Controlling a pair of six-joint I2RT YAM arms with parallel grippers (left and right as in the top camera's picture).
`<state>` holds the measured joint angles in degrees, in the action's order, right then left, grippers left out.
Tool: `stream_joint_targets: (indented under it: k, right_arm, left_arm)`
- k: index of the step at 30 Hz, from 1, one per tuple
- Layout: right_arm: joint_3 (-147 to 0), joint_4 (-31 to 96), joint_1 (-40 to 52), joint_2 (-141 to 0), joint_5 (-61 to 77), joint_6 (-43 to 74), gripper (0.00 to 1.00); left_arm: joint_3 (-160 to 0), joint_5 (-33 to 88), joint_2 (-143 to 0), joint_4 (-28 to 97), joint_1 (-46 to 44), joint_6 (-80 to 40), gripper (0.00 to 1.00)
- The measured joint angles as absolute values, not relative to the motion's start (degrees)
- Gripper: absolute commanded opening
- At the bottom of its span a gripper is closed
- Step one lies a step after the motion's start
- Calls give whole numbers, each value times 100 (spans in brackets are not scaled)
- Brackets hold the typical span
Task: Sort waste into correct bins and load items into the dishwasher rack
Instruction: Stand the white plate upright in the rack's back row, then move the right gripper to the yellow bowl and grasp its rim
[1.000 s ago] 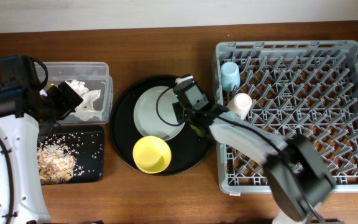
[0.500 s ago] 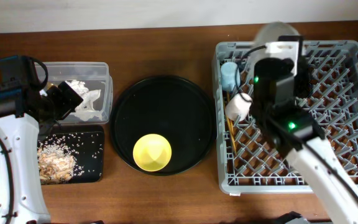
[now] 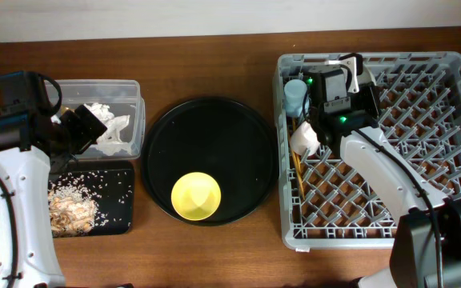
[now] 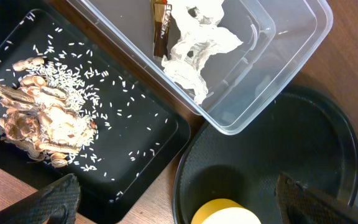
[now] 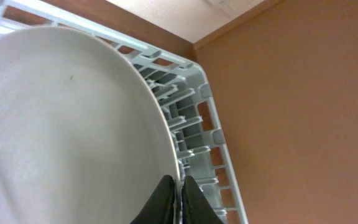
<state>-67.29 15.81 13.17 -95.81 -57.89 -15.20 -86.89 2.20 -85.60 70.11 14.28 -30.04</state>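
One item is all that's sitting on the round black tray [image 3: 238, 136] now: the yellow bowl [image 3: 196, 196]. A second ago the grey plate [image 5: 67, 124] was lying there next to it, and now we're holding it up on its edge over the back-left corner of the dishwasher rack [image 3: 446, 144]. The right fingers [image 5: 165, 199] are pinching its rim tight, with the rack's pegs showing just behind it in the wrist view. We can't tell from here whether the plate is already sitting between pegs or hanging just above them, so we're guessing the step in hand is slotting it in and letting go.

Already in the rack, near that same corner, are the light-blue cup [image 3: 296, 94], the white cup [image 3: 305, 138] and the chopsticks [image 3: 297, 172].

Waste side is looking done: tissue [image 3: 110, 128] and wrapper [image 4: 160, 28] are lying in the clear tub [image 3: 134, 92], and the food scraps [image 3: 72, 212] with rice are on the flat black tray [image 3: 122, 216].

Our left fingers [image 4: 55, 199] are spread wide and empty, hovering above where the tub, the tray and the round tray meet on the counter [image 3: 214, 256]. So we're figuring only the bowl is left after this.
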Motion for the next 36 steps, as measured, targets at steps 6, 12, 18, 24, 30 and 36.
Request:
stream_joint_targets:
  k: [6,12,18,24,30,36]
  right_arm:
    - [-6720,718,1317,-9585,-5229,-1533,49]
    - [-6720,456,1612,-9345,-5011,-1516,80]
    - [-6770,2115,3079,-7832,-3282,-598,67]
    - [-6766,3264,5194,-7734,637,342,39]
    - [-6764,3232,6027,-8947,1199,510,14]
    - [-6759,2611,6027,-9804,1219,755,20]
  left_arm:
    - [-8689,220,-8560,7011,1428,-3004,99]
    - [-8689,220,-8560,7013,1428,-3004,99]
    - [-8689,228,-8560,7011,1428,-3004,99]
    - [-8689,220,-8560,7013,1428,-3004,99]
    - [-8689,220,-8560,7011,1428,-3004,99]
    - [-8689,220,-8560,7011,1428,-3004,99]
